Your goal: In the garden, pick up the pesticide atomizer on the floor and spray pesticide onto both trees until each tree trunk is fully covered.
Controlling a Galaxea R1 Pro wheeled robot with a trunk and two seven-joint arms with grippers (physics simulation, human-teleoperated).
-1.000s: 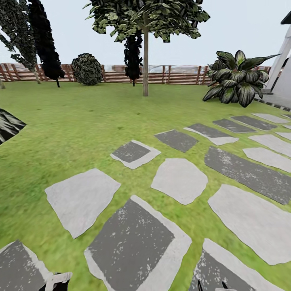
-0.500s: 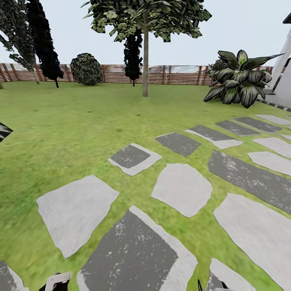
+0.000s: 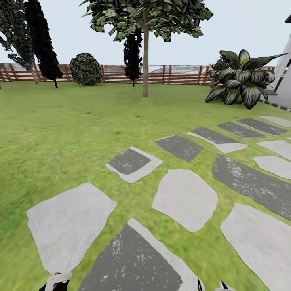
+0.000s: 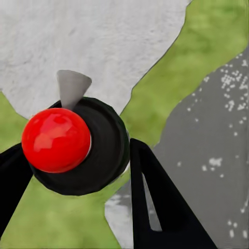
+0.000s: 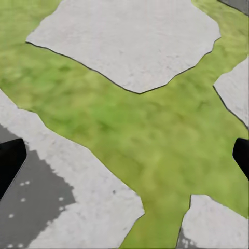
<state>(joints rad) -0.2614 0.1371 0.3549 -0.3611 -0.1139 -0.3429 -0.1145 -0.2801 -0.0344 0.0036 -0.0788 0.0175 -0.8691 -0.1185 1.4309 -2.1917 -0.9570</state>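
Step in hand: we judge we are carrying the pesticide atomizer [image 4: 78, 145] across the garden toward a tree [image 3: 145, 48]; no spraying yet.

Left gripper: our left gripper [image 4: 72, 171] is pinched on the atomizer; its black fingers [image 4: 155, 202] sit on either side of the dark round body, with the red knob [image 4: 56, 140] and the grey spray nozzle [image 4: 71, 88] poking out above the stepping stones [image 4: 93, 41].

Right gripper: our right gripper [image 5: 124, 155] is spread wide with nothing between its fingers, hanging over grass [image 5: 140, 129] and paving.

Where the trunk is: the pale straight tree trunk [image 3: 145, 66] stands well ahead, in front of the wooden fence [image 3: 182, 74], with open lawn [image 3: 72, 121] between us and it.

Doing it well: we should keep the clamp firm, drive close enough that the trunk is wide in the head view, and aim the nozzle at the bark before pressing. We judge the nozzle now points out sideways from the atomizer, roughly level.

Around us: a broad-leafed plant [image 3: 238, 79] to the right of the trunk, a round shrub [image 3: 85, 69] and dark conifers [image 3: 42, 40] to the left by the fence.

In the way: nothing blocks the straight line over the grass; the second tree we cannot identify from here.
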